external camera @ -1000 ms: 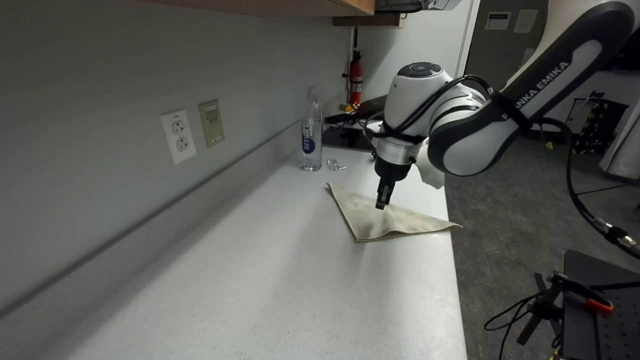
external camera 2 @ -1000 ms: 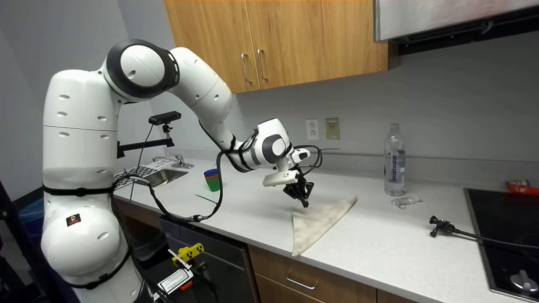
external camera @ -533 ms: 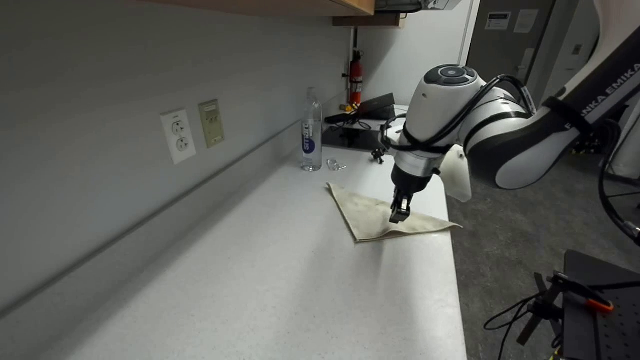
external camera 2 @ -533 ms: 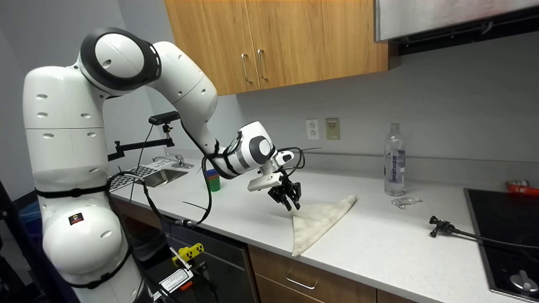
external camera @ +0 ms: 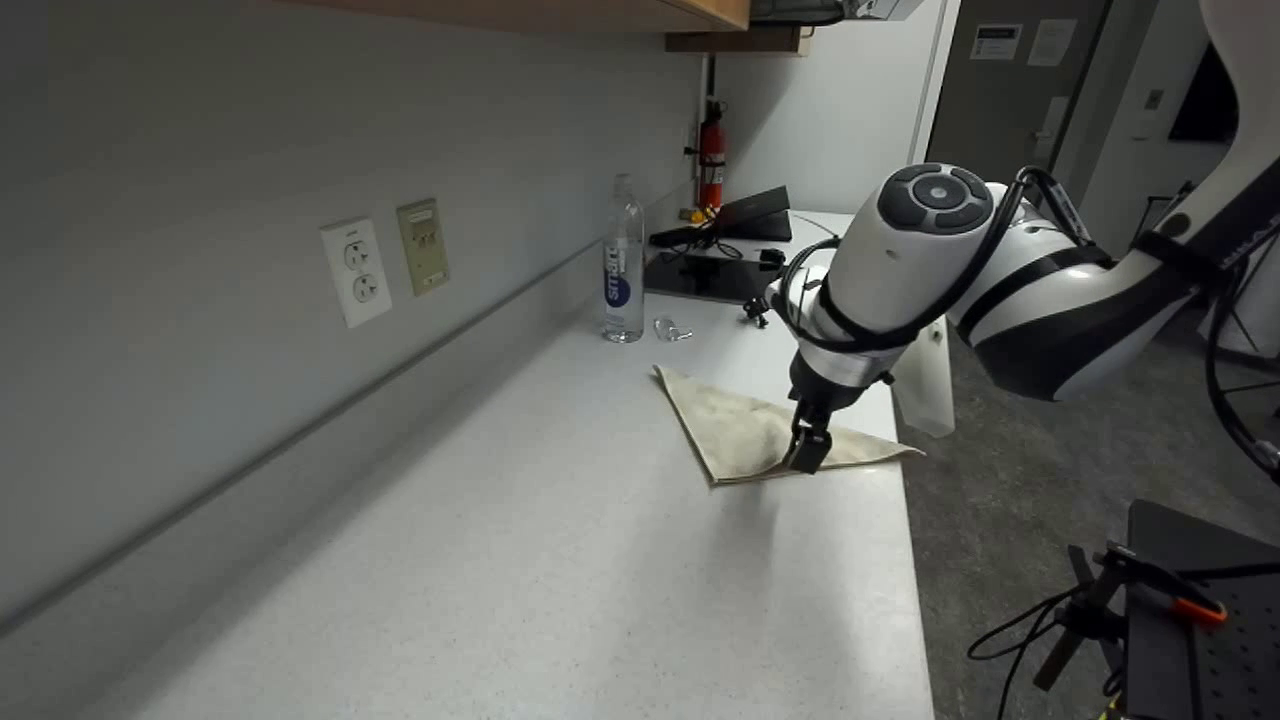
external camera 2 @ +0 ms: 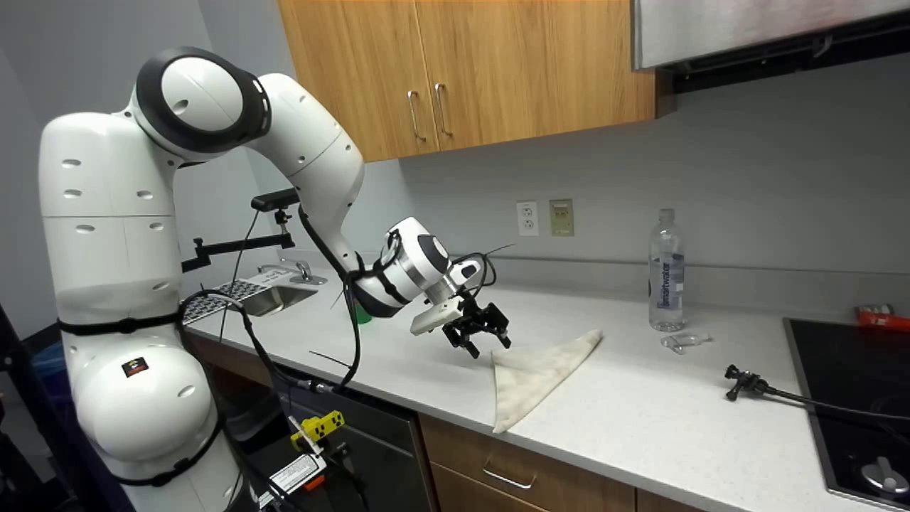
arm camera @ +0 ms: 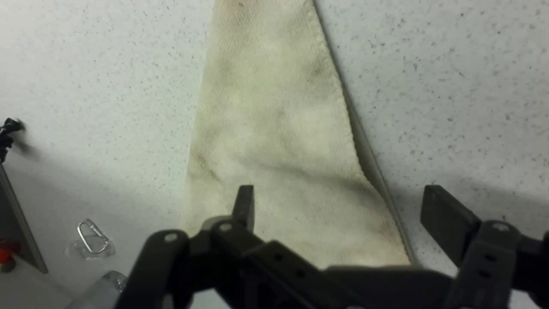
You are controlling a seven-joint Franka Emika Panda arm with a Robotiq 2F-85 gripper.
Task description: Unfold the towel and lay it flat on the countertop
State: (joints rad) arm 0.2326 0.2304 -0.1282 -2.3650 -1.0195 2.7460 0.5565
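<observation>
The cream towel (external camera: 722, 430) lies folded in a rough triangle on the white countertop (external camera: 480, 580), one corner reaching the counter's front edge. My gripper (external camera 2: 489, 348) stands open beside and slightly above it, tilted, at the towel's sink-side edge. In the wrist view, the towel (arm camera: 274, 98) runs beneath my spread gripper (arm camera: 338, 189); one of the fingers (arm camera: 244, 204) is over the cloth, the opposite one over bare counter past the edge. Nothing is between them. The upper layer's hem is lifted a little there, with a lower layer showing under it.
A clear water bottle (external camera 2: 666, 277) stands near the wall, a small clear item with a clip (external camera 2: 684, 342) beside it. A black cooktop (external camera 2: 853, 398) and a black mount on a rod (external camera 2: 746, 382) lie beyond. A green cup (external camera 2: 363, 315) is partly hidden behind the arm.
My gripper has gone from shut to open. It has moved toward the sink side and the front edge and tilted more. The towel has stayed in place.
</observation>
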